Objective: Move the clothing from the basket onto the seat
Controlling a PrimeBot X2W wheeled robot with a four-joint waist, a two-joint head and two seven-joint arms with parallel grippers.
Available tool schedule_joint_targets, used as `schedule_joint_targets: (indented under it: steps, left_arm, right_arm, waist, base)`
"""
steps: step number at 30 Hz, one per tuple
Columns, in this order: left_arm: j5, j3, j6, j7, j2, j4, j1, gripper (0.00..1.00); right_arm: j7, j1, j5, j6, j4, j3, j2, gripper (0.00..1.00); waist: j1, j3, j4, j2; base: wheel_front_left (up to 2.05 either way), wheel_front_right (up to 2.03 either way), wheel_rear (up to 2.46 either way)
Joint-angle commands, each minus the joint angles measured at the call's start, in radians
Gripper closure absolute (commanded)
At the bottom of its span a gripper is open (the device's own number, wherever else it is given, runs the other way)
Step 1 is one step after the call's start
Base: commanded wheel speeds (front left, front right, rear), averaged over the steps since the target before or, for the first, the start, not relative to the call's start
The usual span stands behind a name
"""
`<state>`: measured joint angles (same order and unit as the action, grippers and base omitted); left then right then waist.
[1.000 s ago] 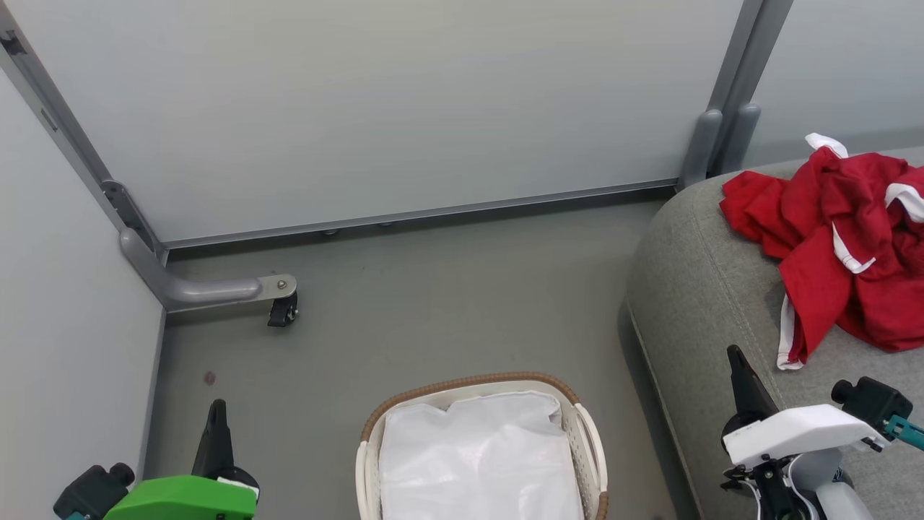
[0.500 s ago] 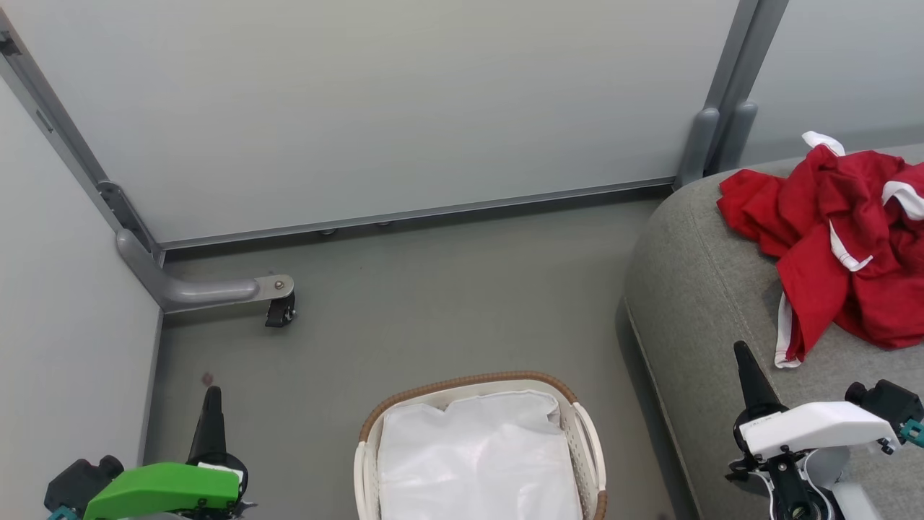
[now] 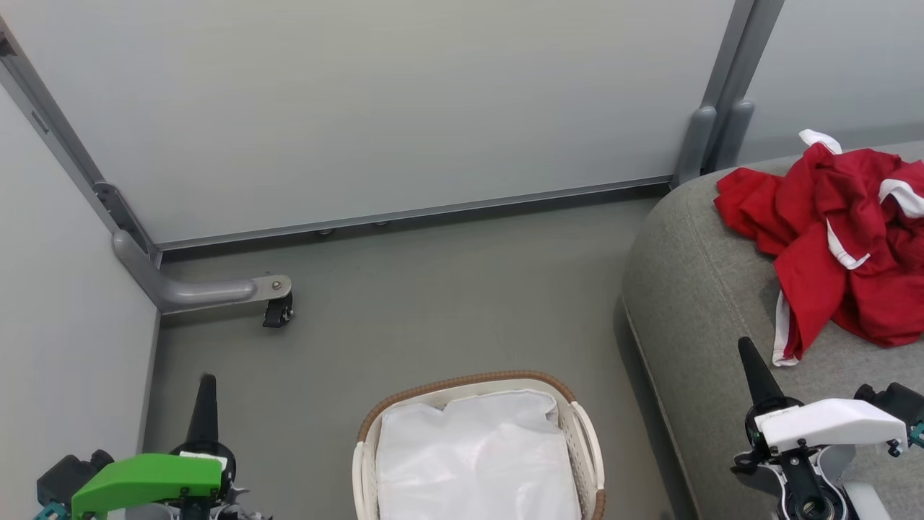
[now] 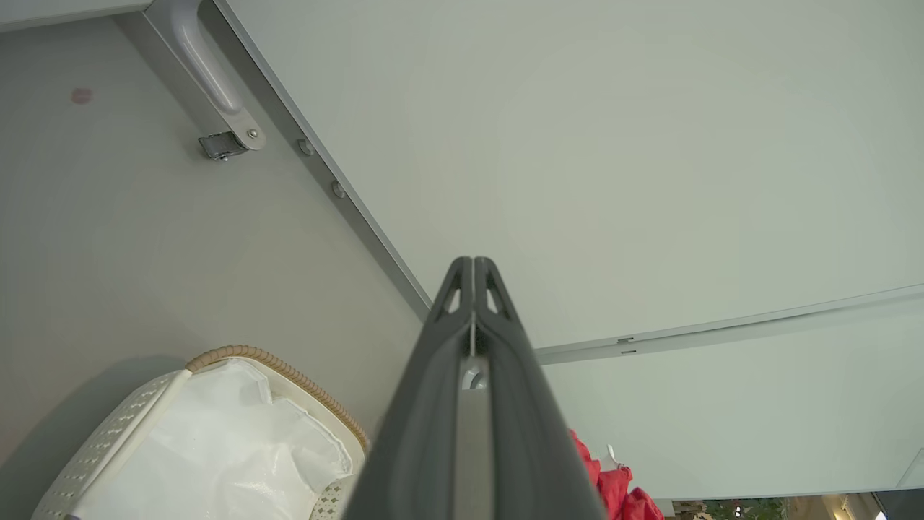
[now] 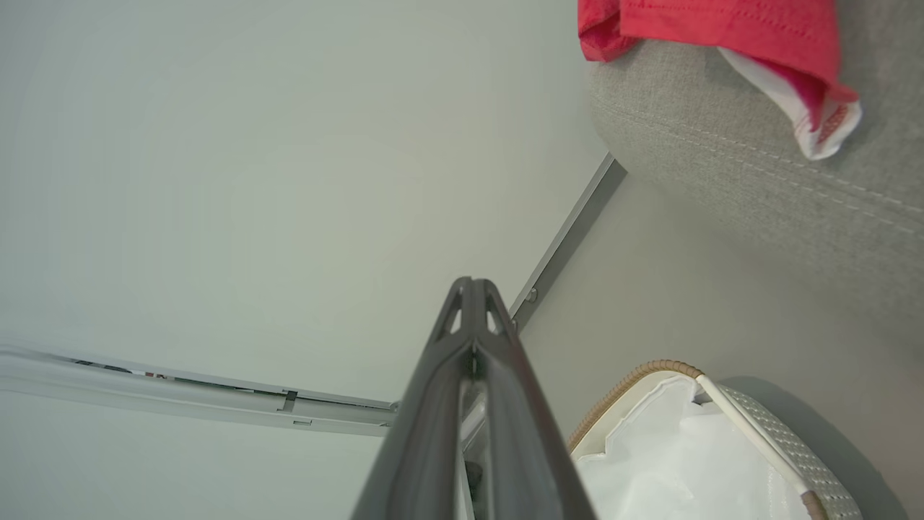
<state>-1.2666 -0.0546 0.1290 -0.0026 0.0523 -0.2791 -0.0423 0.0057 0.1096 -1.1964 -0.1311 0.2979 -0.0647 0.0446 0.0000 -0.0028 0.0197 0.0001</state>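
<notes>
Grey floor (image 3: 447, 303), pale partition panels (image 3: 375, 108) behind.

- Oval wicker-rimmed basket (image 3: 469, 378): on the floor at centre, lined with a white cloth liner (image 3: 476, 462).
- Red clothing (image 3: 852, 245), white trim: heaped on the grey sofa seat (image 3: 693, 289) at right (well apart from the basket).
- Left gripper (image 3: 207, 383): low left, above the floor, jaws pressed together.
- Right gripper (image 3: 745, 348): over the seat's front part, near the clothing's hanging white hem, jaws likewise pressed together.
</notes>
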Motion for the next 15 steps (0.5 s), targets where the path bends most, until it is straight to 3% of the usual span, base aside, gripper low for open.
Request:
schedule_joint_targets:
  steps: [1,15]
  left_arm:
    - [-0.025,-0.005,0.002,0.006,0.008,0.012,-0.027,1.0]
    - [-0.129,-0.021,0.002,0.039,0.008,0.02,-0.043,1.0]
  right_arm:
    - [0.007,0.003,-0.027,0.0,-0.013,-0.006,0.006,1.0]
    - [0.041,0.002,-0.15,0.0,-0.027,-0.021,0.007,1.0]
  waist:
    - [0.0,0.0,-0.001,-0.0001]
    - [0.0,0.002,-0.006,-0.0001]
  base:
    - [0.0,0.0,0.0]
    - [0.0,0.0,0.0]
